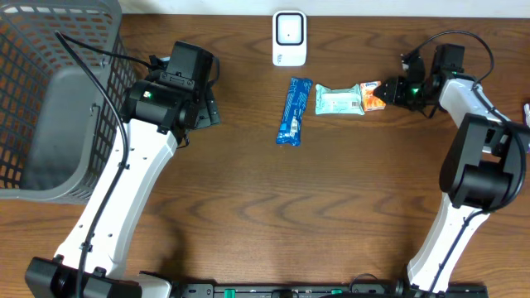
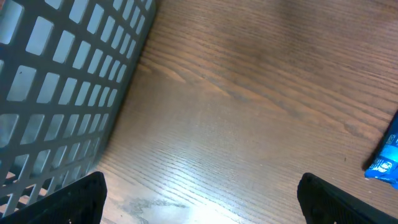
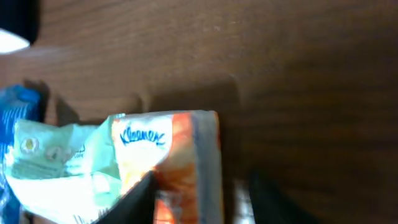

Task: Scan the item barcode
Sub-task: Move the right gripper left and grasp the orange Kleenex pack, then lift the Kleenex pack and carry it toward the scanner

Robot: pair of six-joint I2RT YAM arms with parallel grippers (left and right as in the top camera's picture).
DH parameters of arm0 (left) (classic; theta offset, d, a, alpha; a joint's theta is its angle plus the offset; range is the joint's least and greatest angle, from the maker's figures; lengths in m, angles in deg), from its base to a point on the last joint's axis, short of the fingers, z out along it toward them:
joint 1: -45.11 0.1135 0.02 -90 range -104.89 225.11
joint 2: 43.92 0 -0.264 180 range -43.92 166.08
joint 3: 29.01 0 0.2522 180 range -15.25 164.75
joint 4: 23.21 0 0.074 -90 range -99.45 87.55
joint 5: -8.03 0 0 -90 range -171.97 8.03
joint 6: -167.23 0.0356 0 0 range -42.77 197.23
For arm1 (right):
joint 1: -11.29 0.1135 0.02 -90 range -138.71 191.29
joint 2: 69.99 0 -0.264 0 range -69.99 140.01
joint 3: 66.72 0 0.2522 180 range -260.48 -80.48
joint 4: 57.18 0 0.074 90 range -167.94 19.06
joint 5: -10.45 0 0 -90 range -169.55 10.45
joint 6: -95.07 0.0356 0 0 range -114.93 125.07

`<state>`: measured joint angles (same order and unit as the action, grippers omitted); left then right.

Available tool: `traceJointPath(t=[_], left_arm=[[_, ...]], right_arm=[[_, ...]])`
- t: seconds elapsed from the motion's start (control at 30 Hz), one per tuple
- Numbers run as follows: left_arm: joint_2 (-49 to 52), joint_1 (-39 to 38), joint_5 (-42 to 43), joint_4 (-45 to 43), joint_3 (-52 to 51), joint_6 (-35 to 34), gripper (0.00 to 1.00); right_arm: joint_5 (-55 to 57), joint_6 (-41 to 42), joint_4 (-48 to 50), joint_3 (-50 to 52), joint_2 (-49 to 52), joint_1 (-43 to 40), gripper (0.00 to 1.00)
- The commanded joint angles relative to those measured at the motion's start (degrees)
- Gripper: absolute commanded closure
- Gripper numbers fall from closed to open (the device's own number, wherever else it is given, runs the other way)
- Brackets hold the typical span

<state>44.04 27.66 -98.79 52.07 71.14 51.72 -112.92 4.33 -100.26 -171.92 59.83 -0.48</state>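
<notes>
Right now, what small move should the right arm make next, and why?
Probably close the right fingers fully on the orange Kleenex tissue pack. They straddle its end as it lies flat on the brown wooden table. A gap shows beside one finger, so the pack isn't gripped yet for scanning.

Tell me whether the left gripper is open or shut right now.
Open. In the left wrist view the left gripper has its two fingers far apart at the lower corners, with only bare table between them.
</notes>
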Motion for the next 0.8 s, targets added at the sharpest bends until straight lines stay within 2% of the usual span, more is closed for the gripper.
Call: traceJointPath(t=[0.0, 0.07, 0.1, 0.3, 0.53, 0.77], left_arm=[[0.11, 0.13, -0.37, 0.15, 0.09, -0.50, 0.02], [0.11, 0.13, -0.37, 0.13, 0.09, -0.50, 0.02], [0.11, 0.13, -0.37, 0.13, 0.09, -0.50, 0.02], [0.11, 0.13, -0.37, 0.15, 0.09, -0.50, 0.02], [0.11, 0.13, -0.37, 0.15, 0.09, -0.50, 0.02], [0.11, 0.13, -0.37, 0.13, 0.09, -0.50, 0.02]], right_arm=[[-1.68, 0.48, -0.37, 0.46, 3.61, 0.46, 0.82], [-1.73, 0.96, -0.42, 0.46, 3.58, 0.46, 0.98], [-1.88, 1.53, -0.44, 0.44, 3.58, 0.46, 0.99], [-13.00, 2.10, -0.28, 0.11, 3.56, -0.63, 0.99], [-34.01, 10.38, -0.22, -0.44, 3.56, -6.40, 0.99], [-44.28, 11.02, -4.70, -0.44, 3.56, -12.37, 0.99]])
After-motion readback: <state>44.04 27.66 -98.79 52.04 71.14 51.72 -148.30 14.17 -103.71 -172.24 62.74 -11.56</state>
